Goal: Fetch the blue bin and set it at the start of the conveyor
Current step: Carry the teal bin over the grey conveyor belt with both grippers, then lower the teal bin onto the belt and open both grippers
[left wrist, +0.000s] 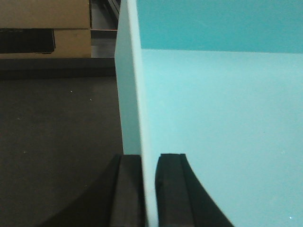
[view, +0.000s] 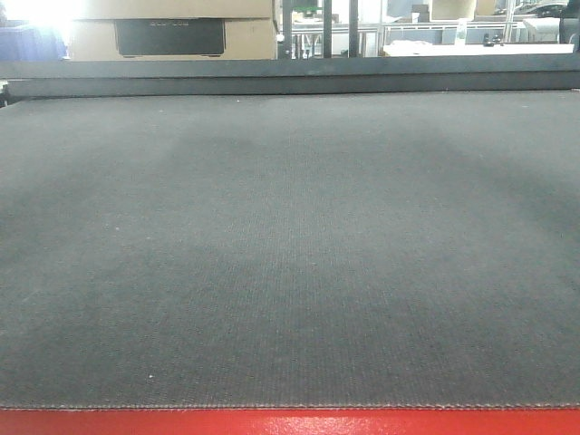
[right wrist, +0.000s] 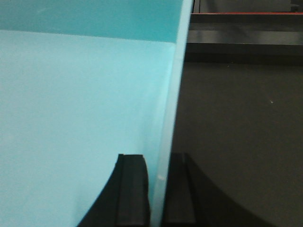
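Pale turquoise bin (left wrist: 222,118), dark grey belt (view: 290,245)

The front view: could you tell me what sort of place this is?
Probably a factory or warehouse: a wide belt with a red edge, cardboard boxes and metal frames behind.

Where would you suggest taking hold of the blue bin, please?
I would take the blue bin by its thin, straight side walls, coming over the rim with one finger inside and one outside. The left claw and the right claw each pinch an opposite wall so.
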Controlling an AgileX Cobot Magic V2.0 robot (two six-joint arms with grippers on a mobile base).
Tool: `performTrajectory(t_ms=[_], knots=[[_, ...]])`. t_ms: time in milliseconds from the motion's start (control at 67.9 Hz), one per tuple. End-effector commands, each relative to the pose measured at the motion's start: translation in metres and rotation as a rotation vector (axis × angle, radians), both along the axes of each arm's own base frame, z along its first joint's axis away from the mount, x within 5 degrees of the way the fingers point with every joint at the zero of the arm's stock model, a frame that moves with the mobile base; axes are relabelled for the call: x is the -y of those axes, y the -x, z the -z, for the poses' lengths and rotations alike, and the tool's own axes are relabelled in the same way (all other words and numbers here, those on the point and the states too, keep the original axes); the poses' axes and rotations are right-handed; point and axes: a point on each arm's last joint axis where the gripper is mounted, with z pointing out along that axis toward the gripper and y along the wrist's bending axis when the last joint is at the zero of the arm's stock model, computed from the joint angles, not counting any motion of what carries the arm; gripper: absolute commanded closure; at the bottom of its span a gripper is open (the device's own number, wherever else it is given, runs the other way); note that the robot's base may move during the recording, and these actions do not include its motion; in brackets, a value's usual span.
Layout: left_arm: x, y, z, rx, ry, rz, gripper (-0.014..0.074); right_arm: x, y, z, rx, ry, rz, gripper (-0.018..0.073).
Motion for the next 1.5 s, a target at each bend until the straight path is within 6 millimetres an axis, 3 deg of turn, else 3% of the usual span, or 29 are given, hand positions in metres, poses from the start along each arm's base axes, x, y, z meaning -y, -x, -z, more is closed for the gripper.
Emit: performTrajectory(t_ms=[0,604,795,1031,1340,1487], knots=[[0.003,0.007,-0.013,0.056,0.066,0.031,0.0708,-0.002,0.004,-0.012,0.086,-0.016,-0.020,0.0711],[0.003,0.007,-0.013,0.056,0.066,0.031,0.0708,-0.003,0.004,-0.012,0.083,-0.029,-0.026,0.0711],[-0.001,0.013,0.005,-0.139,-0.031,0.010,0.0708,-0.009,0.010,-0.001,-0.064,-0.091,-0.073,0.0711],[-0.004,0.006,0.048,-0.306,-0.155,-0.027,0.0708,-0.014,-0.003,0.043,-0.267,-0.084,-0.083,0.0711],[0.003,-0.013,0.147,-0.352,-0.166,-0.004,0.0708,-0.018,-0.040,0.137,-0.394,-0.090,-0.046,0.0711],[-0.006,-0.017,0.179,-0.351,-0.117,-0.024,0.0708,-0.020,-0.053,0.172,-0.448,-0.065,-0.046,0.0711]])
